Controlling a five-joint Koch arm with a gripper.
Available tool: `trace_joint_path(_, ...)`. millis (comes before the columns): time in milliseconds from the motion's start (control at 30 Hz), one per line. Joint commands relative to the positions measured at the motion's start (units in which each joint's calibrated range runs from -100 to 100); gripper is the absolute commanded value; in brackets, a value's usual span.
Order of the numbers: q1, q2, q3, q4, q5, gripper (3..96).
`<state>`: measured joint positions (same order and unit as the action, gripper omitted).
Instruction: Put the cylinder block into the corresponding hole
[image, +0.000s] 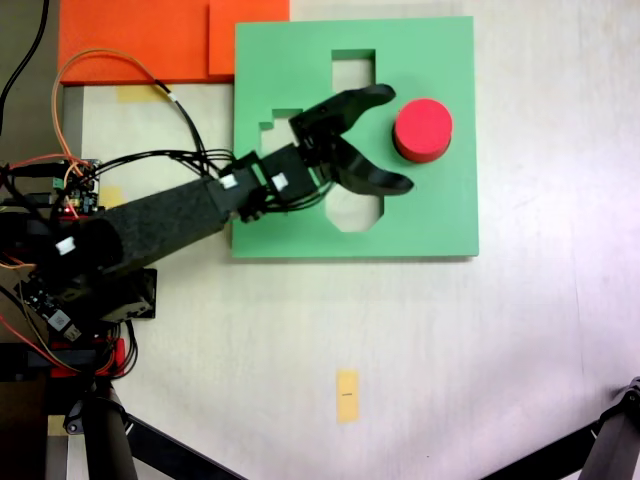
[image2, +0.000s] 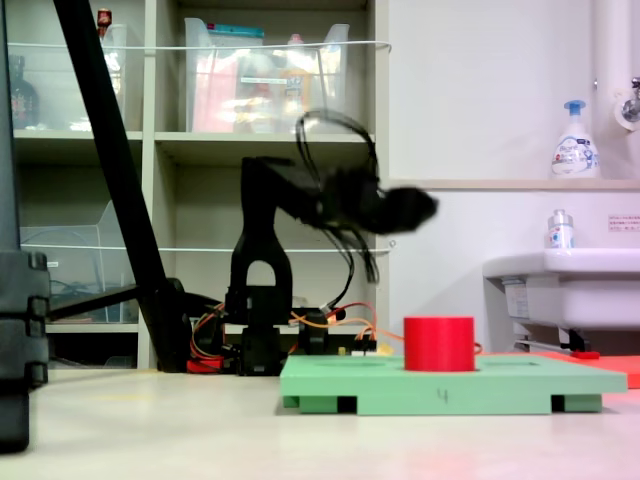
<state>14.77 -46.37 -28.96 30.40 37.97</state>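
the gripper (image: 392, 138) hangs above the green board (image: 440, 215), jaws spread wide and holding nothing. the cylinder block (image: 422, 129) stands upright in the board, apart from the jaws, in both exterior views (image2: 439, 344).

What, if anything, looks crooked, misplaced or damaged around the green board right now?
Nothing stands out. The red cylinder stands upright and level in the green board, with no visible tilt in the second exterior view. The open gripper hangs above the board, apart from the cylinder. How deep it sits cannot be told.
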Motion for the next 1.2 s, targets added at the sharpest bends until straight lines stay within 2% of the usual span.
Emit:
trace_joint_path(33,-2.9,-19.0,-2.5,-1.6,-19.4,46.2)
trace_joint_path(67,-3.9,-21.2,-3.7,-1.2,-25.8,46.2)
trace_joint_path(100,-4.0,-23.0,-4.2,-1.2,-27.5,46.4)
trace_joint_path(233,-9.2,-29.9,-12.4,-3.9,-29.9,46.1)
trace_joint_path(400,-12.7,-33.8,-33.6,-3.9,-34.1,46.1)
trace_joint_path(800,-13.4,-53.6,-69.9,-24.9,-35.4,46.0)
trace_joint_path(1200,-13.4,-53.6,-71.0,-29.6,-35.4,46.1)
